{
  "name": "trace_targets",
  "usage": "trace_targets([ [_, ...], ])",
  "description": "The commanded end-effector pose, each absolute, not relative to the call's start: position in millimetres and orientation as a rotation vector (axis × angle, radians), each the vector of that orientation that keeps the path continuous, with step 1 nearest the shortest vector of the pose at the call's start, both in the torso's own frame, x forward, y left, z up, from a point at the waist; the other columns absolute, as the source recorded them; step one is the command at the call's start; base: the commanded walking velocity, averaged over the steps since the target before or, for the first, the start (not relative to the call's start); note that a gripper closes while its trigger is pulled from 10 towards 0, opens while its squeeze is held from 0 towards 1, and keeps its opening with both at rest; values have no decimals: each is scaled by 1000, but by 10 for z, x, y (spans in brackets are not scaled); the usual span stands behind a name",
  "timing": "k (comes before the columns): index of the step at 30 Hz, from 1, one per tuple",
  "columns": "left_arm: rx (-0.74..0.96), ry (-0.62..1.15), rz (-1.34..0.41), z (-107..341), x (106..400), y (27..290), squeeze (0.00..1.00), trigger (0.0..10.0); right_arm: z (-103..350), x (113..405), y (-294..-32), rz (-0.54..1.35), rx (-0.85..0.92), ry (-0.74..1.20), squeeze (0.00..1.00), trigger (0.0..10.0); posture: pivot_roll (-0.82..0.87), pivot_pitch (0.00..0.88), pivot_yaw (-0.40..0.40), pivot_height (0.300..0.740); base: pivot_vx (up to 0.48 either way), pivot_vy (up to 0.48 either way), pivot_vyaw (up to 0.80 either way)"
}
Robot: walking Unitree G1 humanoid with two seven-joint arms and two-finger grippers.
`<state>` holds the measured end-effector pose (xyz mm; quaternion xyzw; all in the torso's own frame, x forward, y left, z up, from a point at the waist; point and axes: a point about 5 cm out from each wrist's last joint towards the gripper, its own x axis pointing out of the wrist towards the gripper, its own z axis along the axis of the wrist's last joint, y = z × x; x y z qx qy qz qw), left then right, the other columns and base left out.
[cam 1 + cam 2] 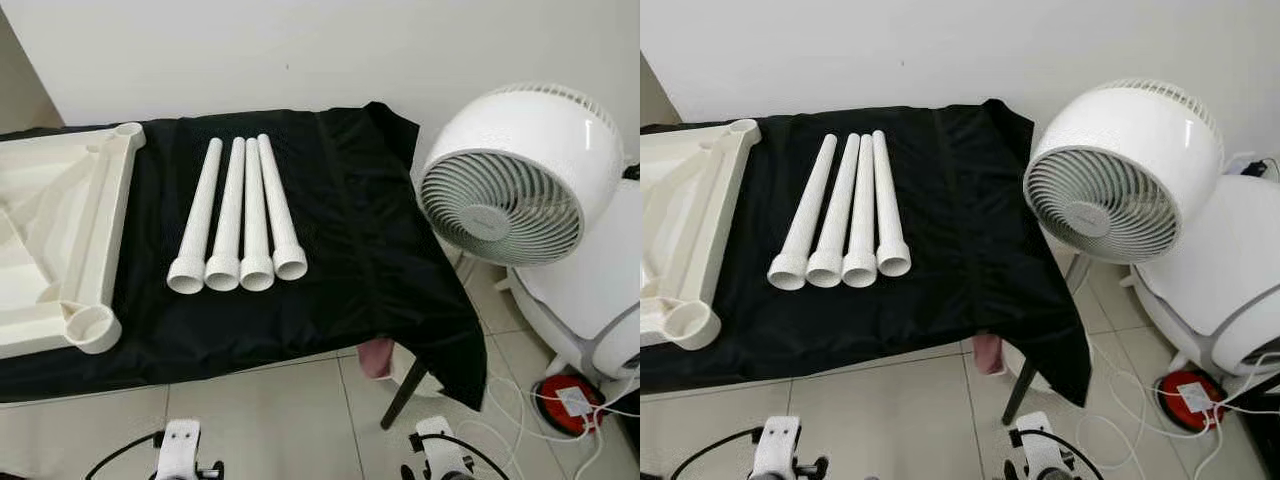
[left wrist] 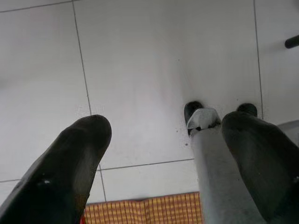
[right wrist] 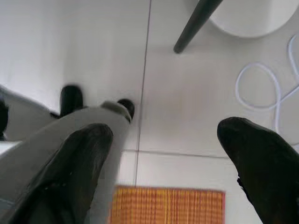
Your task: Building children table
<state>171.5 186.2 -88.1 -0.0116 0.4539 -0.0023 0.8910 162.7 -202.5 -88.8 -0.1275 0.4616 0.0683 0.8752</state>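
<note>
Over tiled floor (image 2: 140, 70), left gripper (image 2: 163, 154) and right gripper (image 3: 163, 154) hang, fingers spread.

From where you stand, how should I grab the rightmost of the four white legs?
Take the rightmost leg by its slim shaft, about midway, coming down from above with the fingers spanning its width. Its right flank is open black cloth; its left flank lies against the neighbouring leg, so one finger must wedge in there. The flared socket end near you looks too wide.

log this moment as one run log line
stage: not started | left gripper: open, over floor | right gripper: open, over floor | four legs: on black cloth | tabletop: upturned
</note>
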Motion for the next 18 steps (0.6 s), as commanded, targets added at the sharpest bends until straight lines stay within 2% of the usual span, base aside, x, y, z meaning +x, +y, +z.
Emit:
trace_targets([
  [1,-1,963,46,-898,1659,1955,0,10000,-944,1521,-1993,158,-258,1015,0,10000,-77,0,69,740,0,401,0],
  [12,-2,939,45,-872,1713,1949,0,10000,-939,1535,-1987,162,-254,1013,0,10000,-70,0,65,740,0,389,0],
  [18,1,925,41,-861,1738,1936,0,10000,-936,1545,-1980,164,-252,1010,0,10000,-70,0,63,740,0,0,0],
])
